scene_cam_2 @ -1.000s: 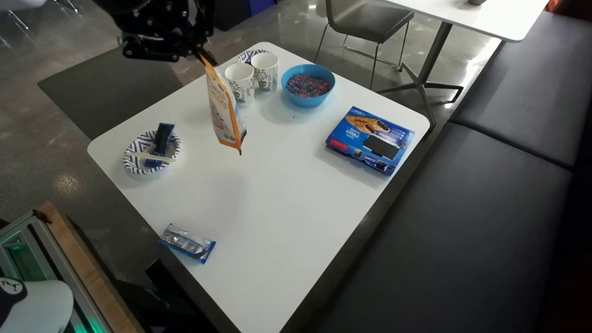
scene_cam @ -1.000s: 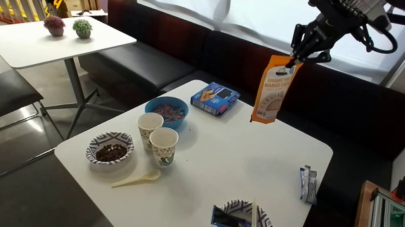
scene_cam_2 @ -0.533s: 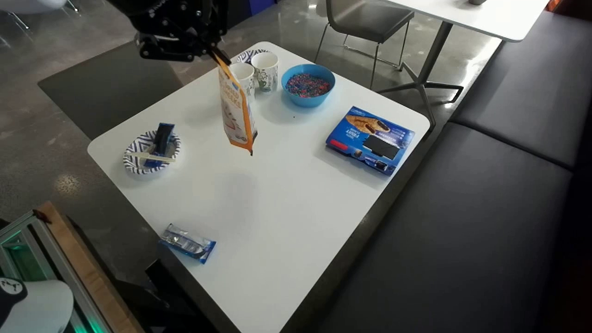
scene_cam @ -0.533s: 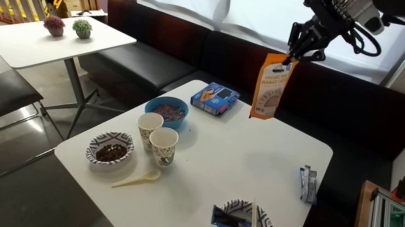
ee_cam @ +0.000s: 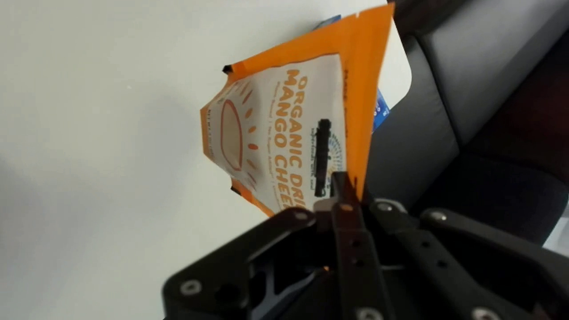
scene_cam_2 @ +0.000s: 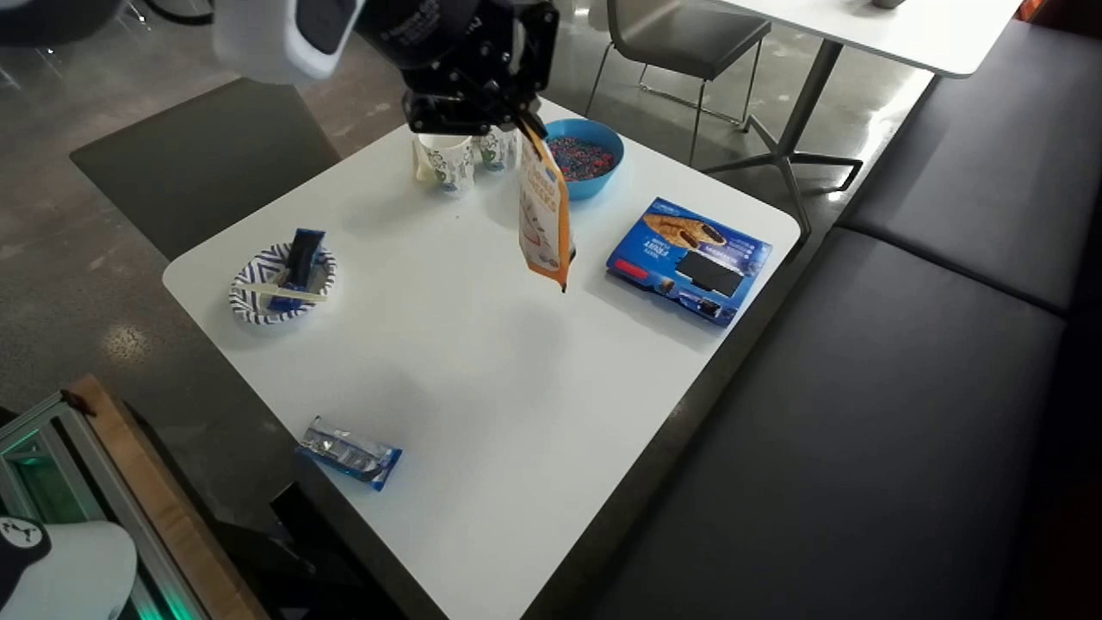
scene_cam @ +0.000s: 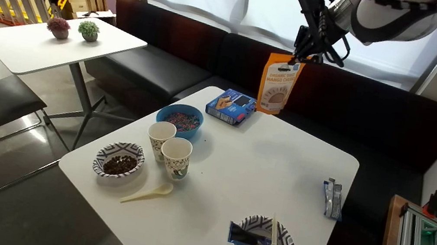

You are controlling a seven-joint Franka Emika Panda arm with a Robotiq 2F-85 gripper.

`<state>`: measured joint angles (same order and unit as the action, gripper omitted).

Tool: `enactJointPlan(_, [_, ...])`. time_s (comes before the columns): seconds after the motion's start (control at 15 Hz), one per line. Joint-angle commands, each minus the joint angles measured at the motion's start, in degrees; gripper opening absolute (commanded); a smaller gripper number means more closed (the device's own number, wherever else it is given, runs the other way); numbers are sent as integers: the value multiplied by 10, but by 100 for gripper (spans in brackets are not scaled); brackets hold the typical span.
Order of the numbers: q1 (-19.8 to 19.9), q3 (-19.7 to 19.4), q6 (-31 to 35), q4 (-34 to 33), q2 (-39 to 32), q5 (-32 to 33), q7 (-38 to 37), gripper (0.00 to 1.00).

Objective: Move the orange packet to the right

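pinching the orange packet [scene_cam_2: 542, 215] by its top edge, the gripper [scene_cam_2: 533, 127] held it above the table [scene_cam_2: 482, 396], upper middle in an exterior view. carrying seemed the step; the next move likely called for lowering it.

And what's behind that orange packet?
An exterior view shows part of the blue bowl; the wrist view, bits of the blue box. Whatever the orange packet covers can't be seen.

Exterior views angled down, table [scene_cam: 236, 173] shared, wrist view near orange packet [ee_cam: 291, 126]
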<state>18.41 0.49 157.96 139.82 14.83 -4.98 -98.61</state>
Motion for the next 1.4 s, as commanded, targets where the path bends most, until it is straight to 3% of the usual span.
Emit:
enactJointPlan(0.0, [17,-4,47,-46,-80,43,-66,0])
enactJointPlan(0.27, [51,3,86,-79,-145,102,-135,0])
enactJointPlan(0.8, [48,-39,80,-142,-232,206,-255,0])
enactJointPlan(1.33, [45,-55,71,-149,-270,213,-259,0])
